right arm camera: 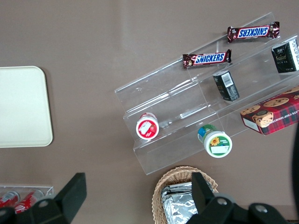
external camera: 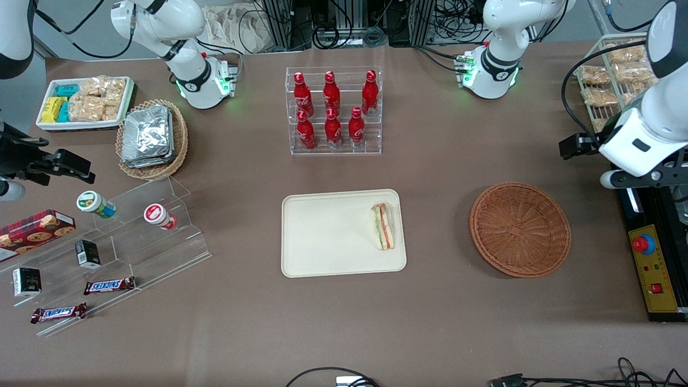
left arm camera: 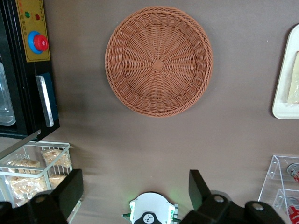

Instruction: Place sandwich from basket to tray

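The sandwich (external camera: 383, 226) lies in its clear wrap on the cream tray (external camera: 322, 236), at the tray's end nearest the basket. The reddish-brown wicker basket (external camera: 520, 229) stands empty beside the tray, toward the working arm's end of the table. In the left wrist view the basket (left arm camera: 159, 60) shows nothing inside, and an edge of the tray (left arm camera: 281, 105) carries a pale corner of the sandwich (left arm camera: 294, 87). My gripper (left arm camera: 135, 186) hangs open and empty, high above the table near the working arm's end, off to the side of the basket. One of its fingers (external camera: 578, 145) shows dark in the front view.
An acrylic rack of red bottles (external camera: 333, 110) stands farther from the front camera than the tray. A wire rack of snack packets (external camera: 613, 75) and a black and yellow control box (external camera: 653, 269) sit at the working arm's end. A stepped acrylic stand (external camera: 134, 236) with snacks is toward the parked arm's end.
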`<state>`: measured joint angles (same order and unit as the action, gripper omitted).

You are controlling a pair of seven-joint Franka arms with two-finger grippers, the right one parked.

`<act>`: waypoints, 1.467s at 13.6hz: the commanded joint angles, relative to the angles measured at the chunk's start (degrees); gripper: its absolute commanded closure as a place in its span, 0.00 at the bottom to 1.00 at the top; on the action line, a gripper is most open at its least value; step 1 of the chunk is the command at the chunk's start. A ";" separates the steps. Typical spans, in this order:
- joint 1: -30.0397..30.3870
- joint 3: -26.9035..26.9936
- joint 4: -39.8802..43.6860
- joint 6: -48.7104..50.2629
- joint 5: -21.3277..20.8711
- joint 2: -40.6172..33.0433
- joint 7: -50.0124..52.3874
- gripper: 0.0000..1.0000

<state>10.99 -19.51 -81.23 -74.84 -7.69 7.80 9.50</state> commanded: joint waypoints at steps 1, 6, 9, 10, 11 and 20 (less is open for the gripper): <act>-6.75 8.24 -2.96 -0.74 2.23 -3.22 -0.71 0.00; -12.93 15.82 -15.09 -9.53 4.61 -11.22 -0.71 0.00; -12.93 15.73 -14.40 -9.89 4.26 -10.52 -0.80 0.00; -12.93 15.56 -13.70 -10.06 4.26 -10.17 -0.80 0.00; -12.93 15.56 -12.99 -10.06 4.34 -9.47 -0.80 0.00; -13.01 15.38 -12.46 -9.80 4.52 -8.41 -0.45 0.00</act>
<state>-1.27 -4.68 -94.35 -84.59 -3.82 -0.77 9.28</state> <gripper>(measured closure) 0.000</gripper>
